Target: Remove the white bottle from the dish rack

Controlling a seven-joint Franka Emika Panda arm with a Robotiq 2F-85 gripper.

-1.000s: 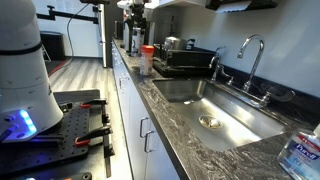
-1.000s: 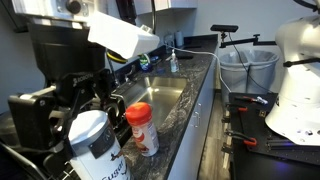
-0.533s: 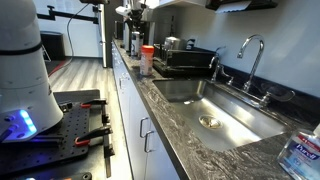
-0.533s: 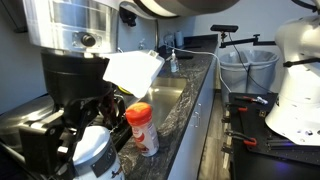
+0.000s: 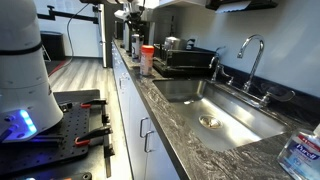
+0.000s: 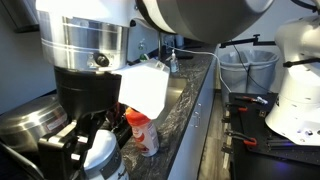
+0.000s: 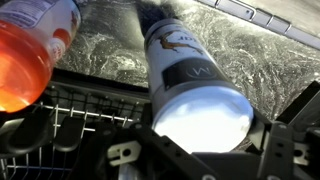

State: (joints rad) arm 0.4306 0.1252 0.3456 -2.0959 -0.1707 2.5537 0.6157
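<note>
The white bottle [image 7: 188,88] has a dark label and a white top. In the wrist view it lies between my gripper's [image 7: 205,142] two black fingers, top toward the camera. Its body is over the speckled counter, just past the edge of the black dish rack [image 7: 62,118]. The gripper is shut on it. In an exterior view the bottle [image 6: 103,153] shows low among the black fingers, next to the orange-and-white container [image 6: 141,130]. In an exterior view the rack [image 5: 195,60] stands far down the counter, behind the sink.
The orange-and-white container [image 7: 30,50] stands close beside the bottle, at the rack's edge. A silvery metal vessel [image 6: 25,122] sits by the rack. The steel sink basin [image 5: 215,110] with its faucet [image 5: 250,55] lies along the counter. A hand sanitizer bottle [image 5: 300,155] stands near the camera.
The arm has moved down in the exterior view, and its silver wrist now fills the upper left. The held bottle has sunk lower in that view, beside the orange-and-white container.
</note>
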